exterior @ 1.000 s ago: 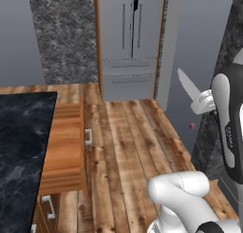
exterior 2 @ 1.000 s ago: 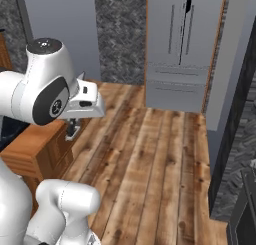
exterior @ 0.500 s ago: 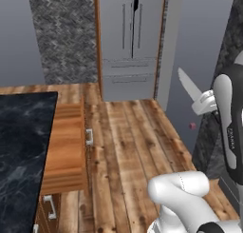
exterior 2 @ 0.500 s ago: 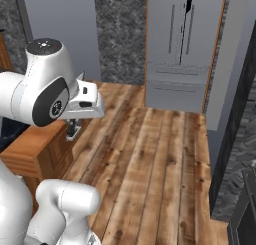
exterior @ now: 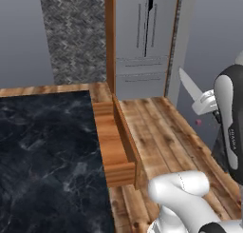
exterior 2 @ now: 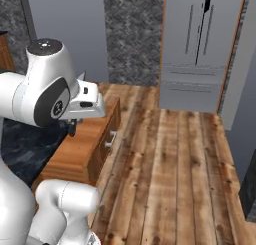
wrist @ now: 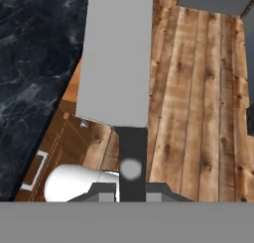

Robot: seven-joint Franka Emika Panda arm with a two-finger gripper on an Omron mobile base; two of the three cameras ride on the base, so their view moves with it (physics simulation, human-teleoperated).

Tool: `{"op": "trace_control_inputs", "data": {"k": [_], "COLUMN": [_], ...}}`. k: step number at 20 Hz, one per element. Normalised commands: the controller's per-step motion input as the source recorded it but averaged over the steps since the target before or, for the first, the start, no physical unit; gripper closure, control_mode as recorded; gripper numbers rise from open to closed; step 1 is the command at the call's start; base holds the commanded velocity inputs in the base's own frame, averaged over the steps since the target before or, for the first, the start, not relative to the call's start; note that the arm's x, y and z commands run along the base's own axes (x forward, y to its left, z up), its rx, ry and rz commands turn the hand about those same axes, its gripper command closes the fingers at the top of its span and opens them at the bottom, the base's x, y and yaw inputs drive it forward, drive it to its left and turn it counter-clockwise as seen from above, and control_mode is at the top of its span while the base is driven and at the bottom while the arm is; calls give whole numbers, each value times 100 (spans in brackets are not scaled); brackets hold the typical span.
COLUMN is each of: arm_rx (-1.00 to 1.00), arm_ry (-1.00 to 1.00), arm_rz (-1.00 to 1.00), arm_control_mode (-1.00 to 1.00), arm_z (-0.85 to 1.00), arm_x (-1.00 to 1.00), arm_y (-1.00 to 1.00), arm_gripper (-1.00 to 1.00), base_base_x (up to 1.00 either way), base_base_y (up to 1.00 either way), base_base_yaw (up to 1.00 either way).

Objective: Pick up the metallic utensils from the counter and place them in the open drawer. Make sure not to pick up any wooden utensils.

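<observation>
My gripper (exterior: pixel 206 101) is shut on the knife, high at the right, out over the floor. The silver blade (exterior: pixel 190 84) points up and to the left. In the hand view the flat blade (wrist: pixel 116 53) stretches away from the dark handle (wrist: pixel 131 155), which is clamped in my gripper (wrist: pixel 131 188). The open drawer (exterior: pixel 116 146) juts from the black marble counter (exterior: pixel 47 151) and its wooden floor is bare. It lies left of and below the knife. The drawer (exterior 2: pixel 80 149) also appears beside the arm. The grey spoon and the tan wooden utensil are out of view.
A grey fridge (exterior: pixel 142 42) stands at the back, past the wood plank floor (exterior: pixel 156 127). A small pink object (exterior: pixel 198 122) shows against the grey wall below the gripper. Below the drawer, a cabinet front carries a white handle (exterior 2: pixel 111 138).
The whole picture has shifted, so the base has driven: counter and drawer now sit closer and more from above. The knife stays held in the same pose.
</observation>
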Motion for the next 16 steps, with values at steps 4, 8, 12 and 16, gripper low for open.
{"op": "trace_control_inputs", "data": {"k": [4, 8, 12, 16], "arm_rx": [0, 0, 0, 0], "arm_ry": [0, 0, 0, 0], "arm_rz": [0, 0, 0, 0], "arm_control_mode": [100, 100, 100, 100], "arm_z": [0, 0, 0, 0], "arm_x": [0, 0, 0, 0], "arm_y": [0, 0, 0, 0], "arm_gripper": [100, 100, 100, 100], "base_base_x": [-4, 0, 0, 0], "base_base_y": [68, 11, 0, 0], "base_base_yaw": [-1, 0, 0, 0]}}
